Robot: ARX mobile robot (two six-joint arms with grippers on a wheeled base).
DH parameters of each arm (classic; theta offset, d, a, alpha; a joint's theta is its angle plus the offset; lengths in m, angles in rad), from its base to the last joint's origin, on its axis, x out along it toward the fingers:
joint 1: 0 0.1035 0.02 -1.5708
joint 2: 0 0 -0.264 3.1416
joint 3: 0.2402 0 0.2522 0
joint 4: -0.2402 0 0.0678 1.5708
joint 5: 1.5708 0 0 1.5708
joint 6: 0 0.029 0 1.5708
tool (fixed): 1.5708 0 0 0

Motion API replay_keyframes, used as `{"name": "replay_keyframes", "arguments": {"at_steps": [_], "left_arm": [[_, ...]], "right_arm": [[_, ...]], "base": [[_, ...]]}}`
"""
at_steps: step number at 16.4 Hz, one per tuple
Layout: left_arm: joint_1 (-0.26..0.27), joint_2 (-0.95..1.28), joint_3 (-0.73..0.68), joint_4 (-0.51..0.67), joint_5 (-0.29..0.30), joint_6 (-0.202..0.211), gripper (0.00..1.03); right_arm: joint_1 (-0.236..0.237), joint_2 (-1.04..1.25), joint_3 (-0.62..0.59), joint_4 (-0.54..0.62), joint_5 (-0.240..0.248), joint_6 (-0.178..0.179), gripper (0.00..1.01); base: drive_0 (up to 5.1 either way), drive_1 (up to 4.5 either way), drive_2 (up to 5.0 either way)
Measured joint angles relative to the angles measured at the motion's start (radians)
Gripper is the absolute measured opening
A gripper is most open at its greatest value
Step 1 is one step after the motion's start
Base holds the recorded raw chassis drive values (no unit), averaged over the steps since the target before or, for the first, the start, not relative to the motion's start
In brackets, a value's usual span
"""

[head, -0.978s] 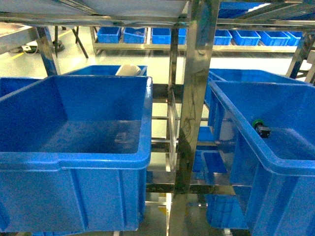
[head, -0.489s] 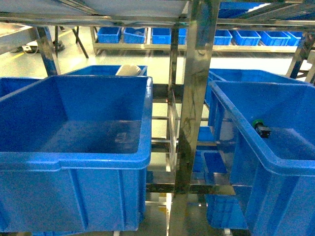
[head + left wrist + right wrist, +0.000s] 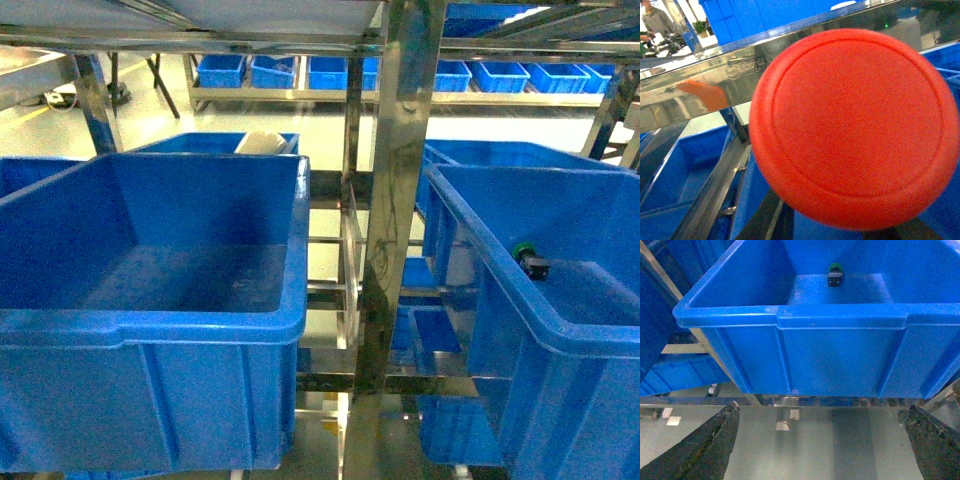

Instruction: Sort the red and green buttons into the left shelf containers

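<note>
Steel shelving point(image 3: 395, 200) carried big blue plastic tubs point(image 3: 150, 300). Filling the left wrist view, the red domed button point(image 3: 855, 125) hid the left fingers. The right gripper point(image 3: 820, 440) gaped wide below the right tub point(image 3: 840, 350), the green-capped button point(image 3: 834, 274) lying far inside.

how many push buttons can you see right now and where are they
2. The green button lies inside the right-hand tub; the red button fills the left wrist view, close to the camera. Others may be hidden.
</note>
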Motion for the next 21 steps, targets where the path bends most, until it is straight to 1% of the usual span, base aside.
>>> {"name": "replay_keyframes", "arguments": {"at_steps": [1, 2, 3, 5, 6, 7, 8, 10, 11, 13, 15, 18, 21], "left_arm": [[-0.003, 0.026, 0.021, -0.012, -0.001, 0.002, 0.26], [-0.019, 0.053, 0.042, -0.042, -0.021, 0.021, 0.26], [-0.037, 0.075, 0.050, -0.055, -0.032, 0.026, 0.26], [-0.082, 0.124, 0.063, -0.082, -0.074, 0.034, 0.26], [-0.106, 0.161, 0.079, -0.080, -0.099, 0.049, 0.26], [-0.129, 0.203, 0.112, -0.105, -0.113, 0.053, 0.26], [-0.145, 0.251, 0.146, -0.101, -0.132, 0.057, 0.26], [-0.170, 0.332, 0.224, -0.162, -0.154, 0.051, 0.26], [-0.180, 0.376, 0.251, -0.168, -0.174, 0.050, 0.26], [-0.188, 0.432, 0.288, -0.198, -0.190, 0.039, 0.26], [-0.190, 0.474, 0.323, -0.242, -0.192, 0.003, 0.26], [-0.165, 0.549, 0.379, -0.293, -0.193, -0.064, 0.26], [-0.135, 0.611, 0.427, -0.330, -0.209, -0.111, 0.26]], "right_arm": [[0.000, 0.000, 0.000, 0.000, 0.000, 0.000, 0.98], [0.000, 0.000, 0.000, 0.000, 0.000, 0.000, 0.98], [0.000, 0.000, 0.000, 0.000, 0.000, 0.000, 0.98], [0.000, 0.000, 0.000, 0.000, 0.000, 0.000, 0.98], [0.000, 0.000, 0.000, 0.000, 0.000, 0.000, 0.98], [0.000, 0.000, 0.000, 0.000, 0.000, 0.000, 0.98], [0.000, 0.000, 0.000, 0.000, 0.000, 0.000, 0.98], [0.000, 0.000, 0.000, 0.000, 0.000, 0.000, 0.98], [0.000, 0.000, 0.000, 0.000, 0.000, 0.000, 0.98], [0.000, 0.000, 0.000, 0.000, 0.000, 0.000, 0.98], [0.000, 0.000, 0.000, 0.000, 0.000, 0.000, 0.98], [0.000, 0.000, 0.000, 0.000, 0.000, 0.000, 0.98], [0.000, 0.000, 0.000, 0.000, 0.000, 0.000, 0.98]], "base": [[0.0, 0.00, 0.0], [0.0, 0.00, 0.0], [0.0, 0.00, 0.0], [0.0, 0.00, 0.0], [0.0, 0.00, 0.0], [0.0, 0.00, 0.0], [0.0, 0.00, 0.0], [0.0, 0.00, 0.0], [0.0, 0.00, 0.0], [0.0, 0.00, 0.0], [0.0, 0.00, 0.0], [0.0, 0.00, 0.0], [0.0, 0.00, 0.0]]}}
